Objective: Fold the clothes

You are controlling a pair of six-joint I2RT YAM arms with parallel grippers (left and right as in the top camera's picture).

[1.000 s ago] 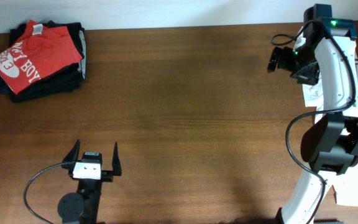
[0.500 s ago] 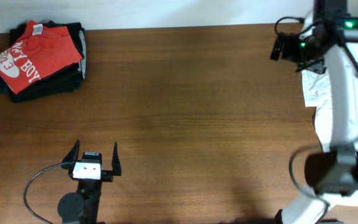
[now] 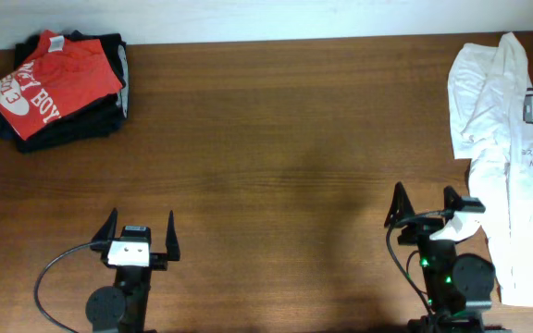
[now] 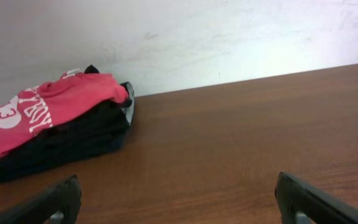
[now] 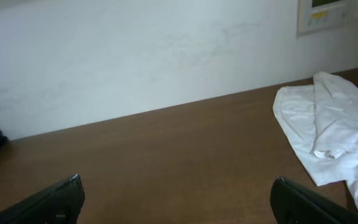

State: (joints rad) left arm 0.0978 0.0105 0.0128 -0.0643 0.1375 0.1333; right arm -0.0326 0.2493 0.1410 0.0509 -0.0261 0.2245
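Back from the far right corner, the right arm is now drawing back toward the near edge of the counter (image 3: 276, 139), no longer stretched over the white garment as it was a second ago.

At the far left corner the red-orange T-shirt (image 3: 54, 81) lies folded, lettering up, on top of a stack of black folded garments (image 3: 74, 129). The left hand (image 3: 142, 227) rests at the near edge, left of centre, fingers spread and holding nothing. The right hand (image 3: 424, 205) is still moving back to the near edge toward the right, likewise spread and empty. A white T-shirt (image 3: 507, 129) lies rumpled along the right edge.

The red shirt's fold looks finished, with the left arm parked and the right still returning. Any further move would probably call for the right hand to reach the white shirt and draw it flat onto the bare middle of the counter.
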